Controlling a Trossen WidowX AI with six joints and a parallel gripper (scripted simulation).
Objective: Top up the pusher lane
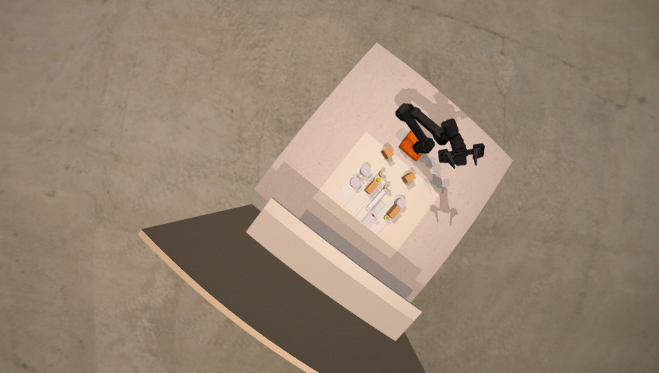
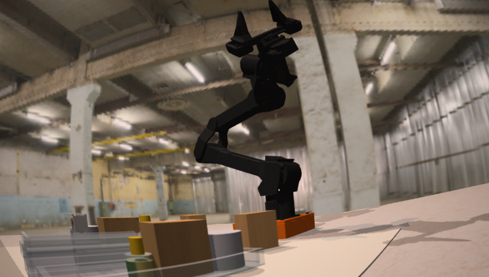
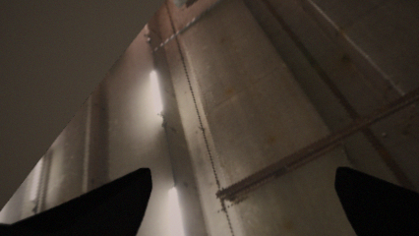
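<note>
My gripper (image 1: pixel 465 160) (image 2: pixel 256 10) (image 3: pixel 241 177) is open and empty. It is raised high beside the arm's orange base (image 1: pixel 406 144) (image 2: pixel 294 224) and points up at the ceiling, far from the jars. The clear lane rack (image 1: pixel 378 202) (image 2: pixel 51 250) stands on the cream mat (image 1: pixel 365 148) (image 2: pixel 326 254). A grey plate with a red mark (image 1: pixel 372 215) (image 2: pixel 79 223) sits at one end of a lane. A small yellow-lidded jar (image 1: pixel 378 179) (image 2: pixel 136 245) and a green jar (image 1: pixel 387 217) (image 2: pixel 139 265) stand by the rack. I cannot tell which jar stands in the sprung lane.
Brown boxes (image 1: pixel 387 151) (image 1: pixel 409 176) (image 2: pixel 255 228) (image 2: pixel 175 245) stand on the mat; two more (image 1: pixel 371 186) (image 1: pixel 394 210) stand among the lanes. Grey cylinders (image 1: pixel 365 169) (image 1: pixel 400 201) (image 2: pixel 224 249) stand by them. A beige wall (image 1: pixel 323 272) borders the table behind the rack.
</note>
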